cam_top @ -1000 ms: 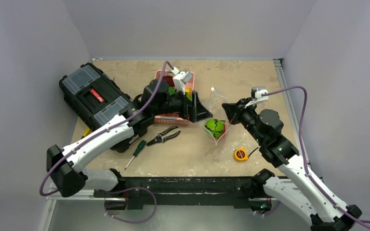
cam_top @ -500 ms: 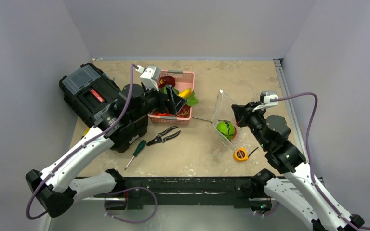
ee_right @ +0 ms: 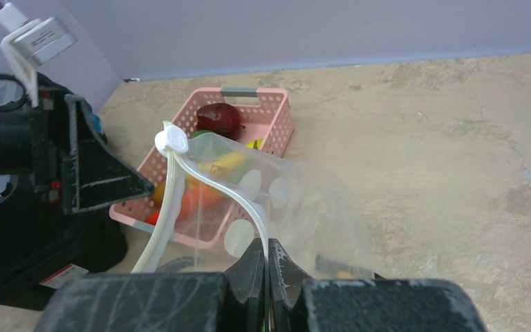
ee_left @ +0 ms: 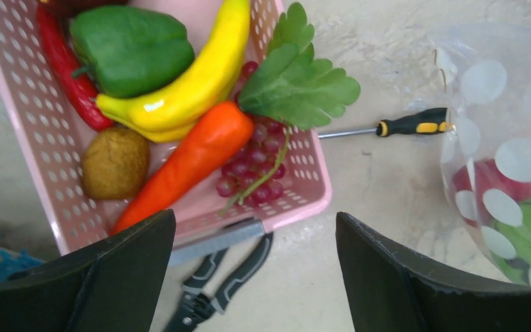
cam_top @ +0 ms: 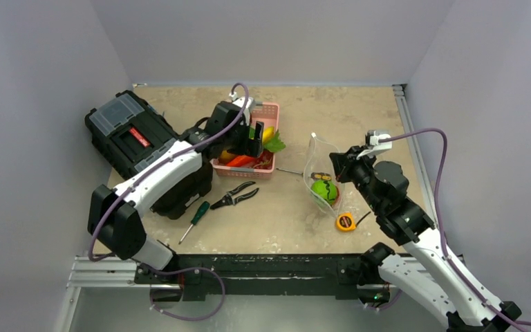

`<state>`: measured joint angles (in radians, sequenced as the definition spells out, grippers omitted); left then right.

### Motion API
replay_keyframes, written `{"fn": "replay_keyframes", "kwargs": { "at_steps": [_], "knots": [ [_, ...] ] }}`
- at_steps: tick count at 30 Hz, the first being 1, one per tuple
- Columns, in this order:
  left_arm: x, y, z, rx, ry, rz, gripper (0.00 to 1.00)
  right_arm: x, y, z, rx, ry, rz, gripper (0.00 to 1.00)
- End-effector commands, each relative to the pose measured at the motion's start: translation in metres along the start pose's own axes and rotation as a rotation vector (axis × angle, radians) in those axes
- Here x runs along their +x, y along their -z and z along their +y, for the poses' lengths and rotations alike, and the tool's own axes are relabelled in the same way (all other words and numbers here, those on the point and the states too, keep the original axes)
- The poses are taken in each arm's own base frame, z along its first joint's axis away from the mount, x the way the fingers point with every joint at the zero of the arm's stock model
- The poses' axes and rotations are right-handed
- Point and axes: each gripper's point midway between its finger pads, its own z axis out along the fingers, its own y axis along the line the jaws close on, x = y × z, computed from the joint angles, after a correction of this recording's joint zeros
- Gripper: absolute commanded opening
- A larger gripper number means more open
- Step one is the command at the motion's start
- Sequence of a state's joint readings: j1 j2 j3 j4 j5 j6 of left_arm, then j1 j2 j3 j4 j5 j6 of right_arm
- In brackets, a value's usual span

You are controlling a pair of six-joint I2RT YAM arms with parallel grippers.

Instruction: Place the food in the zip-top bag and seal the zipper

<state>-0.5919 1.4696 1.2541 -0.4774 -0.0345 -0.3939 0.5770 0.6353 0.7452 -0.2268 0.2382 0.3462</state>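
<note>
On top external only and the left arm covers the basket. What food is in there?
Observer: Left wrist shows the basket holding a pepper, chili, banana, kiwi, carrot and grapes.
Operator: Is the right gripper actually on the bag?
Observer: Yes. Right wrist shows it shut on the zipper strip, with the mouth open.
Operator: Only the green ball in the bag?
Observer: No. Left wrist shows a red item beside it.
</note>
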Motion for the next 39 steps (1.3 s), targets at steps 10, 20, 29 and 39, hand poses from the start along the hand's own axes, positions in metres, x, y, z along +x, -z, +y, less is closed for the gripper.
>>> {"fn": "replay_keyframes", "kwargs": {
  "at_steps": [10,20,29,39],
  "knots": [
    [-0.079,-0.075,0.03,-0.117,-0.016,-0.017,0.78,-0.01,0.002,0.01,-0.054,0.005,-0.039,0.0],
    [-0.081,-0.12,0.083,-0.378,0.317,-0.032,0.86,-0.009,0.002,0.009,-0.051,0.006,-0.034,0.0],
    [-0.054,-0.154,0.114,-0.533,0.445,0.045,0.9,-0.006,-0.001,0.009,-0.049,0.007,-0.027,0.0],
    [-0.022,-0.176,0.127,-0.545,0.48,0.134,0.88,-0.003,-0.006,0.009,-0.043,0.011,-0.017,0.0]
  ]
}}
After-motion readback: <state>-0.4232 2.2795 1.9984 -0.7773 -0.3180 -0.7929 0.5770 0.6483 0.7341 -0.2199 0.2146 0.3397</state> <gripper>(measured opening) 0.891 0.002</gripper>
